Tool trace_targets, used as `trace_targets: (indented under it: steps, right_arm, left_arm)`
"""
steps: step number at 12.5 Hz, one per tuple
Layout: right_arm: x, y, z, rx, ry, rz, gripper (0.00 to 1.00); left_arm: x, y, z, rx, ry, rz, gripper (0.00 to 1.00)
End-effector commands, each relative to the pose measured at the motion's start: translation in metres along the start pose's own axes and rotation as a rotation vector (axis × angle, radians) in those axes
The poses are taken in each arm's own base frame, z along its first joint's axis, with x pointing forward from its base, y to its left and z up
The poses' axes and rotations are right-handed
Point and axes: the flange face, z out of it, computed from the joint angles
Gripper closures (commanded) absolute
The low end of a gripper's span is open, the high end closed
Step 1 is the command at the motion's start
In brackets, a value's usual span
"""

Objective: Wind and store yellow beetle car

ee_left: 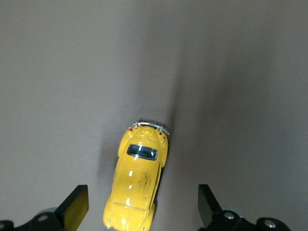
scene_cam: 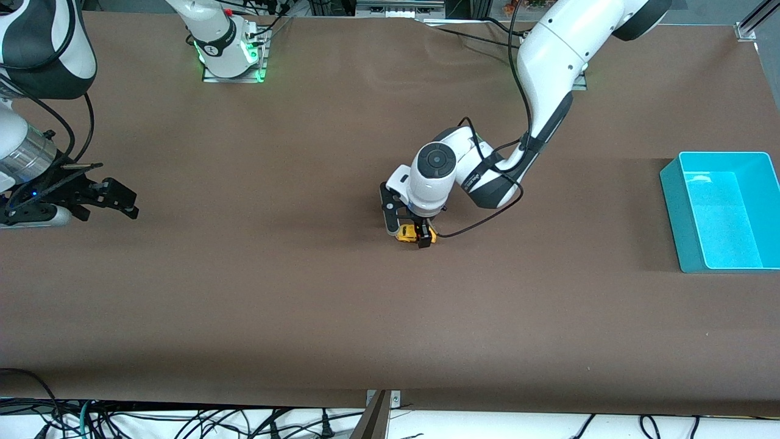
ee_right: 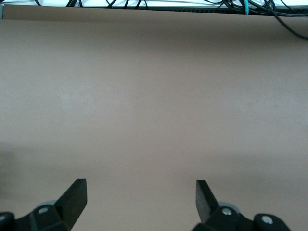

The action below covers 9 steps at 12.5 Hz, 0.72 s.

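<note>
My left gripper (scene_cam: 407, 232) low over the yellow beetle car (scene_cam: 412, 233) at mid-table.

My left fingers (ee_left: 74, 207) stand spread wide, one on either side of the car (ee_left: 136, 180), neither touching it; it sits on its wheels on the brown table (scene_cam: 304, 292), nothing held. The teal bin (scene_cam: 722, 210) lies at about 3 o'clock from the car, well apart. My right gripper (scene_cam: 113, 198) waits at the right arm's end, fingers (ee_right: 72, 199) wide apart and empty. I can read no writing on the car.
</note>
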Motion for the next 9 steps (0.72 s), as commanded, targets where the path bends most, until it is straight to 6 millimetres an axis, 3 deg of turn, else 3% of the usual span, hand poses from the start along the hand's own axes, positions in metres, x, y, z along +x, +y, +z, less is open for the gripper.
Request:
trace_targets:
  steps: [1,2,3,4,5,6,9]
  right_arm:
    - [-0.008,-0.005,-0.024,-0.019,0.011,0.008,0.00]
    - [-0.010,-0.002,-0.027,-0.014,0.006,0.017,0.00]
    - [-0.013,-0.004,-0.030,-0.016,-0.009,0.021,0.00]
    - [-0.015,0.003,-0.036,-0.026,-0.006,0.036,0.00]
    - [-0.016,0.008,-0.038,-0.032,-0.006,0.044,0.00]
    - [-0.024,0.005,-0.046,-0.035,-0.011,0.041,0.00]
    - [-0.039,-0.015,-0.058,-0.035,-0.018,0.010,0.00]
  left_arm:
    - [-0.002,-0.004,0.027,-0.003,-0.009,0.030,0.00]
    - [-0.003,-0.004,0.032,-0.008,-0.013,0.030,0.02]
    - [-0.003,-0.004,0.032,-0.004,-0.009,0.033,0.19]
    - [-0.001,-0.005,0.033,0.011,-0.001,0.044,0.46]
    - [0.000,-0.006,0.031,0.027,0.006,0.059,0.66]
    - [0.000,-0.011,0.027,0.035,0.013,0.070,0.77]
    - [0.000,-0.024,0.012,0.061,0.028,0.072,0.89]
